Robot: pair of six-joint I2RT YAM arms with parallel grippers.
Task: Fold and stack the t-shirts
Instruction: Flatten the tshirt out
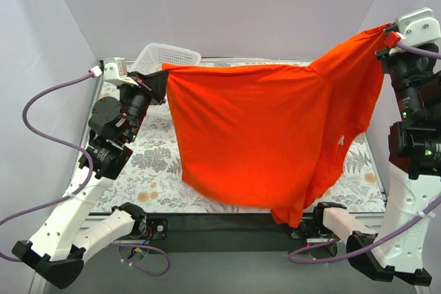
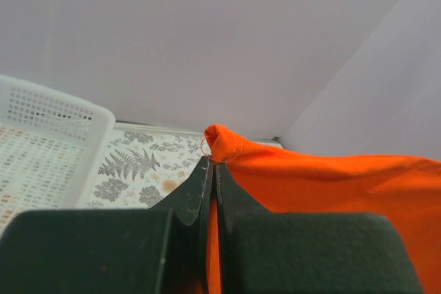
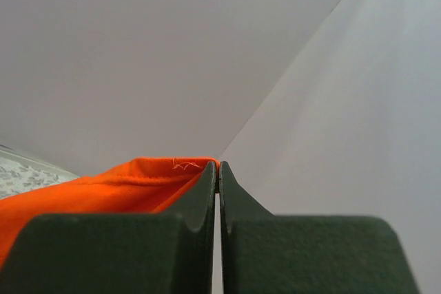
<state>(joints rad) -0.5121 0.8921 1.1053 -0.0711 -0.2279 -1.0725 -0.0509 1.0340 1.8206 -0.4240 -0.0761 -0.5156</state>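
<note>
Fern-print table [image 1: 155, 163]: lying under the whole scene.
Orange-red shirt [image 1: 262, 135]: hanging in the air, spreading between both arms, its lower edge drooping over the table's near side; no fold is showing.
White mesh basket [image 1: 165, 55]: sitting at the far left, just behind the left arm.
Left gripper [image 2: 212, 163]: jaws clamping one top corner of the shirt.
Right gripper [image 3: 218, 166]: jaws pinching the opposite corner, higher up.
Progress, as judged: early; laying flat, folding and stacking are all waiting.
</note>
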